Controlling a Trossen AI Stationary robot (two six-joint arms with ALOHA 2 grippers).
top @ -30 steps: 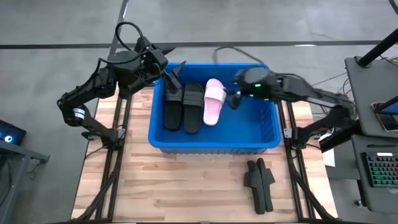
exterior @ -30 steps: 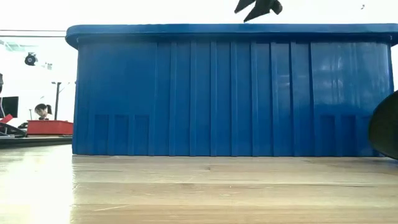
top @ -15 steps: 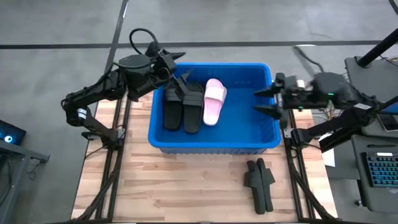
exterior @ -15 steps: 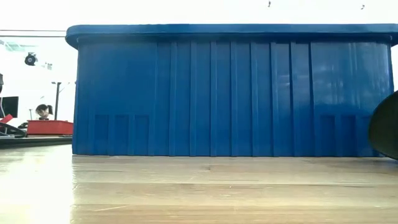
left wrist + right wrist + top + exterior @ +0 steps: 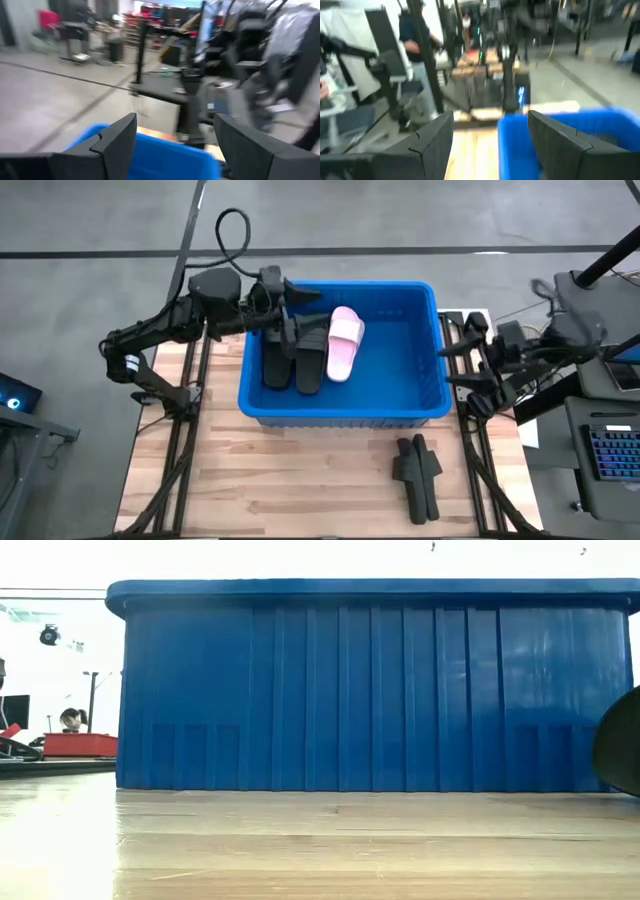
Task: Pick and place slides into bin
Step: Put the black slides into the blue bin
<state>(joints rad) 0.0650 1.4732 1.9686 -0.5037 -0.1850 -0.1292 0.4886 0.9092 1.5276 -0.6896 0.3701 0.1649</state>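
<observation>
The blue bin [image 5: 430, 405] stands mid-table and fills the low view [image 5: 370, 690]. Two black slides [image 5: 277, 358] [image 5: 311, 360] and a pale pink slide [image 5: 344, 342] lie flat on its floor at the left. A pair of black slides [image 5: 420, 477] lies on the table in front of the bin. My left gripper [image 5: 300, 310] is open and empty over the bin's far left corner; it also shows in the left wrist view [image 5: 175, 145]. My right gripper [image 5: 452, 367] is open and empty just outside the bin's right rim; it also shows in the right wrist view [image 5: 490, 145].
The dark rounded edge of a slide [image 5: 620, 740] shows at the right of the low view. A keyboard and desk [image 5: 610, 450] stand beyond the table's right edge. Bare wood [image 5: 280, 480] lies in front of the bin at the left.
My right gripper has drawn back from beside the pink slide inside the bin toward the table's right edge, and now stands outside the bin's right rim. My left gripper has shifted a little toward the right over the bin's far left corner. The slides have stayed put.
</observation>
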